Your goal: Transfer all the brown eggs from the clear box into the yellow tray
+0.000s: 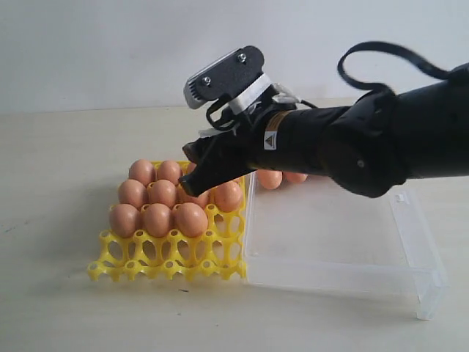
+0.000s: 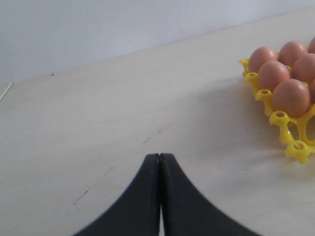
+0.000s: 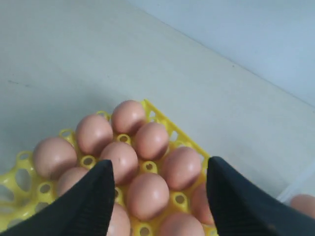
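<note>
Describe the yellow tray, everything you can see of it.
The yellow tray is bright yellow, plastic by its look, an open lattice of round cups with pointed posts between them. It lies flat on the pale table, its right edge close beside the clear box; whether they touch cannot be told. Brown eggs fill most cups, while the row nearest the exterior camera is empty. The right gripper hangs open over the eggs, apparently clear of the tray.

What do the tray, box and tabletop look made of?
Yellow tray: moulded plastic, glossy; uniform colour, open lattice.
Clear box: rigid transparent plastic; see-through walls and floor.
Tabletop: pale, matte, perhaps wood or laminate; faint scuffs, grain unclear.
</note>
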You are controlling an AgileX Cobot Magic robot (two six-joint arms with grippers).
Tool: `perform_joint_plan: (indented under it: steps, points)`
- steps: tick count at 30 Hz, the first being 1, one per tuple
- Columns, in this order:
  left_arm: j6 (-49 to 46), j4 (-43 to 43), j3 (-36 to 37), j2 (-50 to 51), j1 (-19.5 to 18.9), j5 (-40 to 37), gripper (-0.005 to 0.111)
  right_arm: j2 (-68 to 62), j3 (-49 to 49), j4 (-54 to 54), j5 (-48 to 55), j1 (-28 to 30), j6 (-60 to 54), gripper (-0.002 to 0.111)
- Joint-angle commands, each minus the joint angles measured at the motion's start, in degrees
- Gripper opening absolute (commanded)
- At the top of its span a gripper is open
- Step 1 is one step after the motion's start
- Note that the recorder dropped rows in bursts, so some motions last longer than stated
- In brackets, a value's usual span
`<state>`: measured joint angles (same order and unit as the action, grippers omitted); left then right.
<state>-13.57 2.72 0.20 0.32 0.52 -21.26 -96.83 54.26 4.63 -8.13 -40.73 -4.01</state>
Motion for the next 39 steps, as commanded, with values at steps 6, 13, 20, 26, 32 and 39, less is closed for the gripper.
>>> perform_joint_plan:
  steps: [6,13,20,26,32,39]
  points:
    - [0.02,0.20,-0.20,-0.32,0.04,0.42,0.000,5.41,-0.11,2.04,8.13,2.77,-2.19,0.048]
    - [0.02,0.20,-0.20,-0.32,0.04,0.42,0.000,8.13,-0.11,7.76,11.26,2.77,-2.34,0.048]
    - [0.02,0.20,-0.20,-0.32,0.04,0.42,0.000,8.03,-0.11,7.76,9.98,2.77,-2.06,0.048]
    - [0.02,0.20,-0.20,-0.32,0.04,0.42,0.000,8.03,-0.11,7.76,8.55,2.77,-1.96,0.048]
    - [0.02,0.20,-0.20,-0.32,0.04,0.42,0.000,8.03,-0.11,9.94,6.73,2.77,-2.38,0.048]
    - [0.02,0.20,-0.20,-0.32,0.04,0.42,0.000,8.03,-0.11,11.25,0.45,2.77,-2.49,0.048]
